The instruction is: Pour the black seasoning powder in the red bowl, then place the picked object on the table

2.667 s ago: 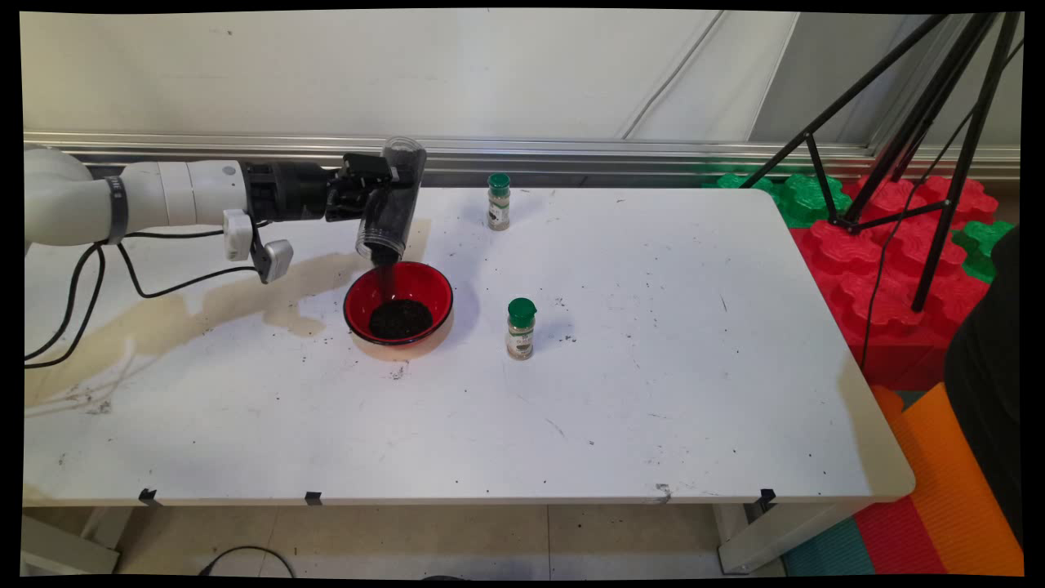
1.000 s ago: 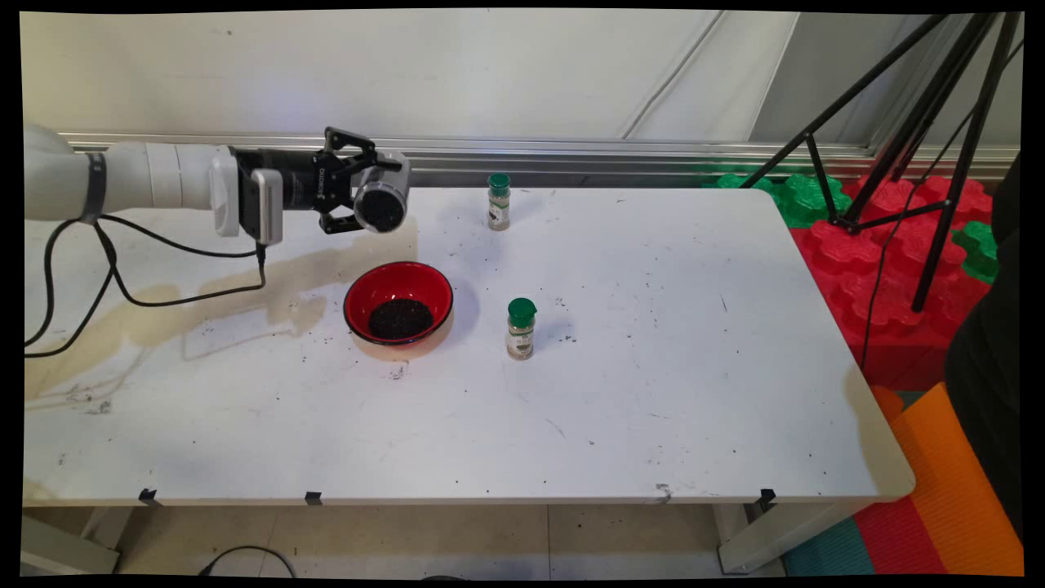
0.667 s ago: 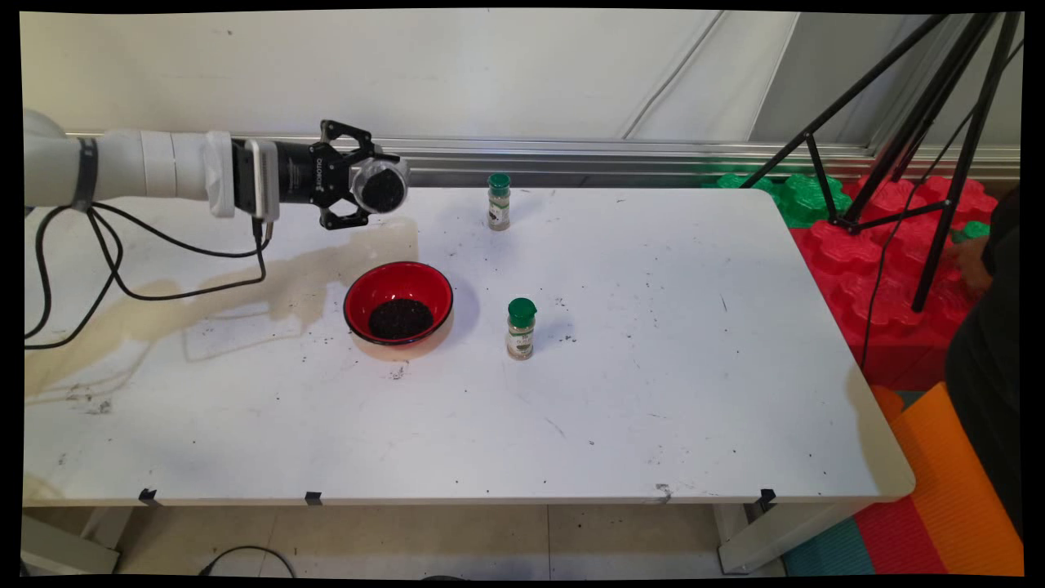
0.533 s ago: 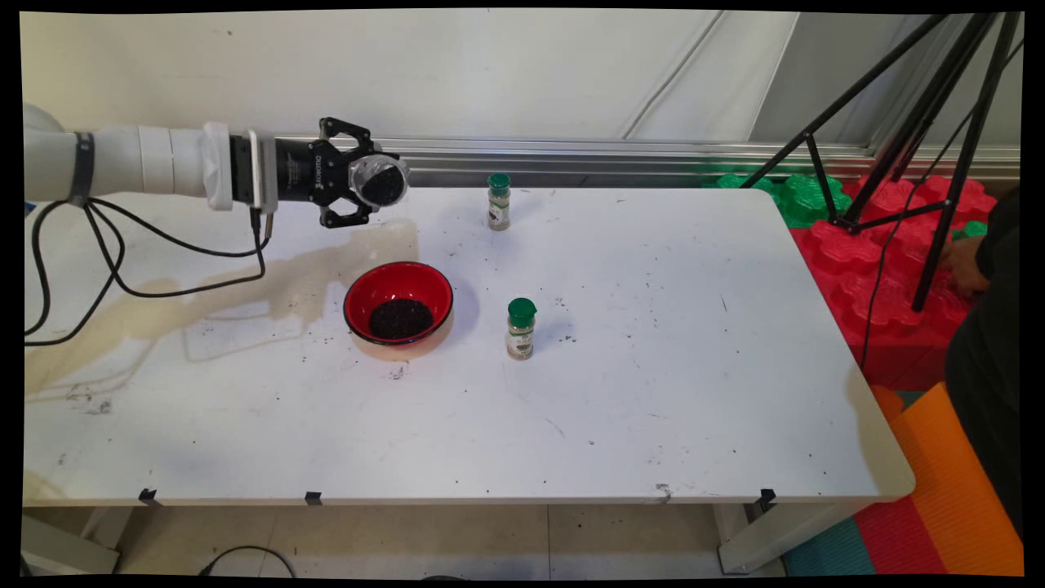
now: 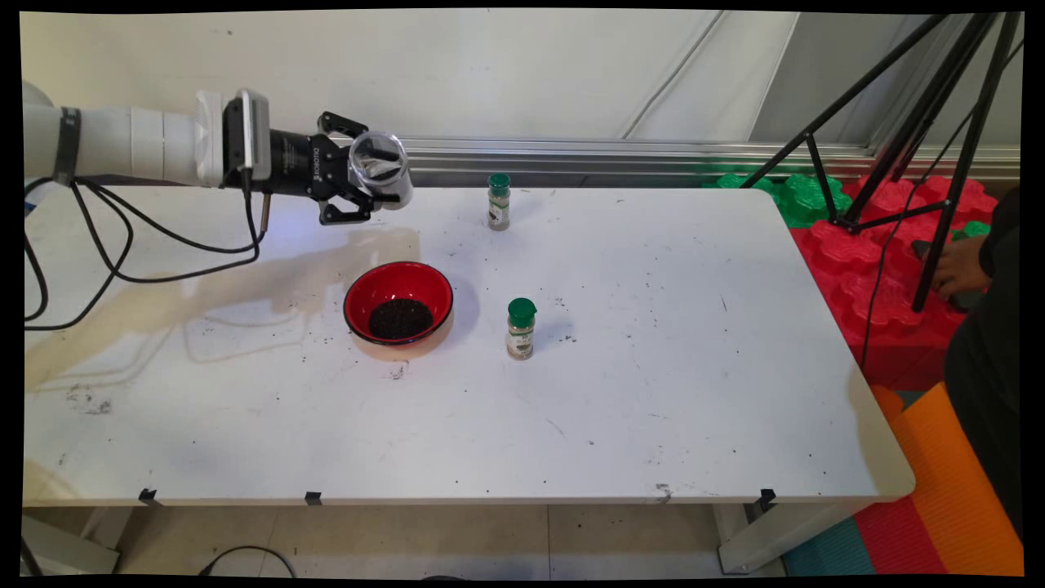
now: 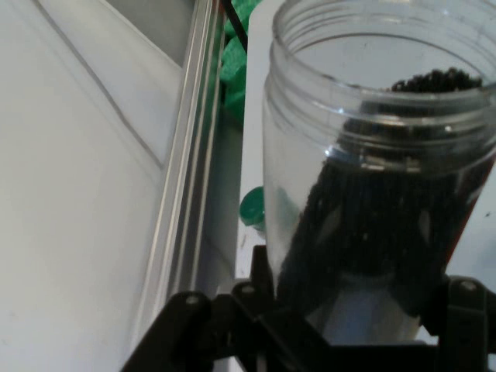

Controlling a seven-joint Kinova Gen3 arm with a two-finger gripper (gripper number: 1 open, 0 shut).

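Our gripper [image 5: 371,181] clamps a clear jar [image 5: 380,167] of dark grains, tilted mouth up so none spill, above the table [image 5: 653,327] just behind the red bowl [image 5: 398,309]

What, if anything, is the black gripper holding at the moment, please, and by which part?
The gripper holds a clear plastic jar of small black grains, clamped round its body, the open mouth clear of the fingers.
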